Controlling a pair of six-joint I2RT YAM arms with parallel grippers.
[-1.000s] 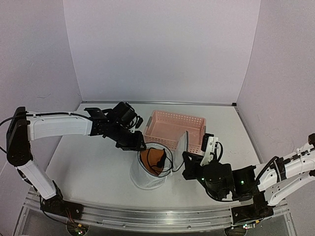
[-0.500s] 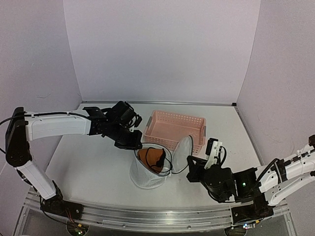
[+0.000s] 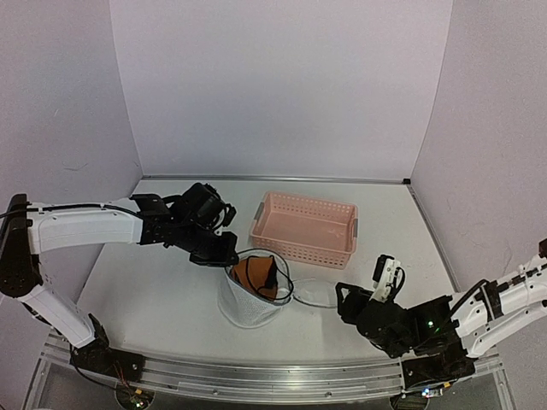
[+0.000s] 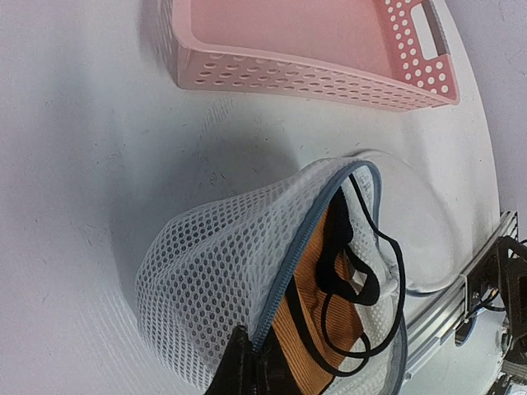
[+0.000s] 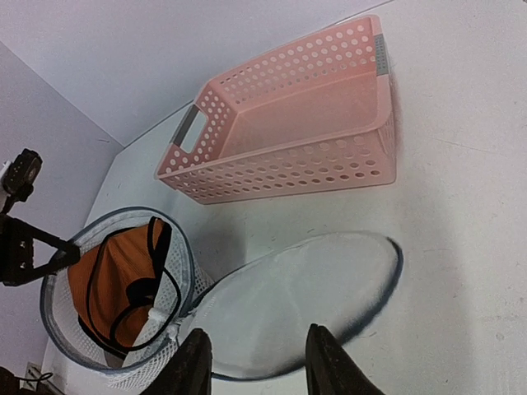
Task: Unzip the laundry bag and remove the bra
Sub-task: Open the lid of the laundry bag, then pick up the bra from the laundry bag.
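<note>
White honeycomb mesh laundry bag (image 3: 248, 303), unzipped, its round translucent lid (image 5: 305, 292) falling open beside it; the left gripper (image 3: 220, 254) is clamped, apparently, on the wire rim. Inside sits the bra (image 4: 305, 329), ribbed orange lining and thin black straps uppermost. The right gripper (image 5: 257, 362) stands parted and empty; it should seize padded fabric, not straps, while the rim is braced

Bag (image 4: 210, 271) white honeycomb mesh, grey-blue rim. Bra (image 4: 306, 325) orange-brown inside, black straps. Basket (image 5: 280, 169) pink, dotted with holes, grey handles. Table (image 3: 158, 282) white.
</note>
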